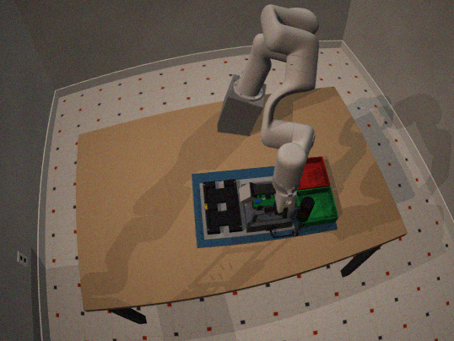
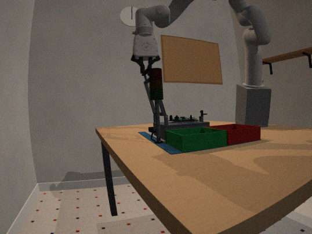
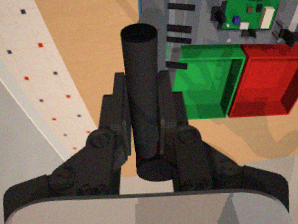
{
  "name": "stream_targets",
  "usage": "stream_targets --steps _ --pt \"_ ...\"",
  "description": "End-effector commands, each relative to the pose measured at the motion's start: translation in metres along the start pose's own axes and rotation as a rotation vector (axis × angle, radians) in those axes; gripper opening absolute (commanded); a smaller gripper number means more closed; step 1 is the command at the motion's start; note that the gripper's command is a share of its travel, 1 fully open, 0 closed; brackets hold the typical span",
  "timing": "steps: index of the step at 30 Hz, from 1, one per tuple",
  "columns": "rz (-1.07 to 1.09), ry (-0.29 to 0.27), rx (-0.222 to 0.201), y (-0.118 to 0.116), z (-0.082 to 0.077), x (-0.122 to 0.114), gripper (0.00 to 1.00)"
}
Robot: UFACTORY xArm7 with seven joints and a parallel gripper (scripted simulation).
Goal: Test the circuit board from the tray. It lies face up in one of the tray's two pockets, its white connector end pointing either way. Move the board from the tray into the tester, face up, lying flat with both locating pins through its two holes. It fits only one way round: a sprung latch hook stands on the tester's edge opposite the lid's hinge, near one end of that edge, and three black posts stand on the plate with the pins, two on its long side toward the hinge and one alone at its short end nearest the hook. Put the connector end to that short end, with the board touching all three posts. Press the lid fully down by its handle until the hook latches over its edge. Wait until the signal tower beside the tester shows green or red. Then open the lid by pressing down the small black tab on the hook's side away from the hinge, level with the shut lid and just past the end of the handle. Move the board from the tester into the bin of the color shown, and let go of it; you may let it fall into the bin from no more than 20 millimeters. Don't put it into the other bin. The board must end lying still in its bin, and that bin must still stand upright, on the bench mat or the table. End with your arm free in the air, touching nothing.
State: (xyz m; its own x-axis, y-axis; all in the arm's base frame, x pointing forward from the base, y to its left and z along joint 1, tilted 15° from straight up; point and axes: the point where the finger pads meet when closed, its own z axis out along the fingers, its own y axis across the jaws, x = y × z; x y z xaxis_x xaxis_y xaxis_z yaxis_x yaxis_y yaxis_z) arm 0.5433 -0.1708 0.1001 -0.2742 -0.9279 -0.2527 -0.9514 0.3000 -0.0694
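Observation:
My gripper is shut on the black round handle of the tester's lid. The lid stands raised and tilted, high above the tester; my gripper holds its top end. The signal tower stands next to the lid, with dull red and green segments; I cannot tell if either is lit. The black tray lies to the left of the tester.
The green bin and the red bin stand side by side to the right of the tester, on the blue mat. The arm's grey base block stands at the table's back.

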Motion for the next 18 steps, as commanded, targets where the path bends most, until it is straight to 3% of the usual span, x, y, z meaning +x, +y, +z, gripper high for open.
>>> stream_targets --steps 1,18 --pt "0.000 0.001 0.004 0.000 -0.003 0.000 0.00" --pt "0.000 0.001 0.004 0.013 -0.005 0.000 0.00"
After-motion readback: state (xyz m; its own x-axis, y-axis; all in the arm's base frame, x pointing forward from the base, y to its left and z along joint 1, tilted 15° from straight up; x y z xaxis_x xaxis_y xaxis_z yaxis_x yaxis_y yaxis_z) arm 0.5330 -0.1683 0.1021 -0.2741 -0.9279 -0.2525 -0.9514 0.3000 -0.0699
